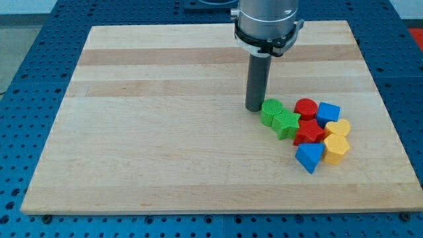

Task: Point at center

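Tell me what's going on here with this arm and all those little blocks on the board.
A robot arm with a straight dark rod stands over a wooden board. My tip rests on the board near its middle, right beside the green block at the left edge of a tight cluster. The cluster also holds a green star, a red cylinder, a red star, a blue cube, a blue triangle and two yellow blocks. Nothing is being carried.

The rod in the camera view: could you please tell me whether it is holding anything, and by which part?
Nothing is held. My tip rests on the board just left of the green cylinder, at the cluster's left edge.
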